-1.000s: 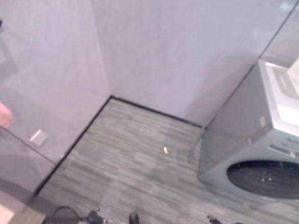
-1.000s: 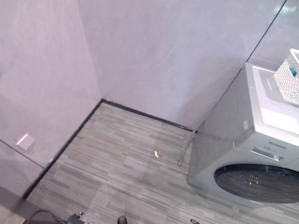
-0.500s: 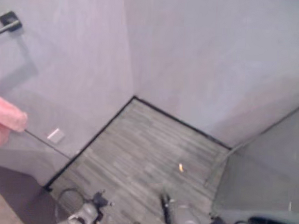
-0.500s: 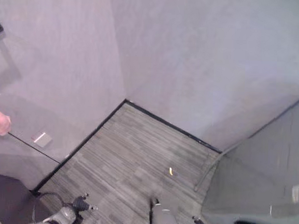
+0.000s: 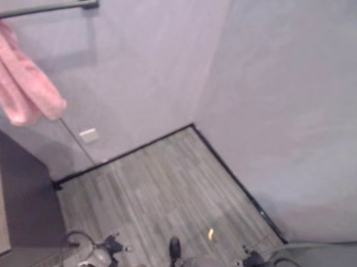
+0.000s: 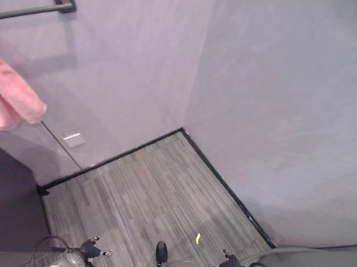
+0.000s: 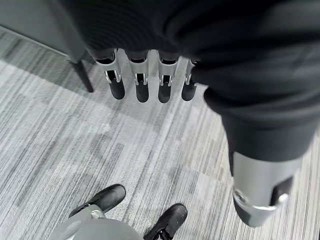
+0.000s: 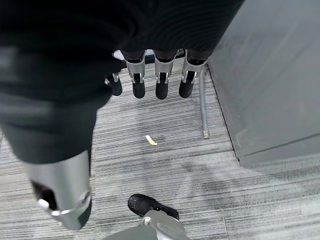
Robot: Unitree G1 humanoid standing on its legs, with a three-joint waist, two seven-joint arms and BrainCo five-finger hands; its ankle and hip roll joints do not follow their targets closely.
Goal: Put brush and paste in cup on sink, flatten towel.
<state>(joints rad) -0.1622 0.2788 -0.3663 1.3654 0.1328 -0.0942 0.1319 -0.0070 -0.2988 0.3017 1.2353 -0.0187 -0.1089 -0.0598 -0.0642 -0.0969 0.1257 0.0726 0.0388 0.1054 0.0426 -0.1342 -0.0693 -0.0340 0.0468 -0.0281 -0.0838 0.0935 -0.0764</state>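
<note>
The pink towel (image 5: 24,87) hung bunched from the rail (image 5: 42,7), up on the left, nearer the left hand (image 7: 150,75) than the right hand (image 8: 150,75) (both hung low, fingers straight, empty).

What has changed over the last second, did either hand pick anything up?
The whole robot turned: it swung left, so the washing machine and white basket left the picture and the pink towel on its wall rail came in. Nothing was grasped. Left hand and right hand hang open over the grey floor, where the small yellow scrap lies.
</note>
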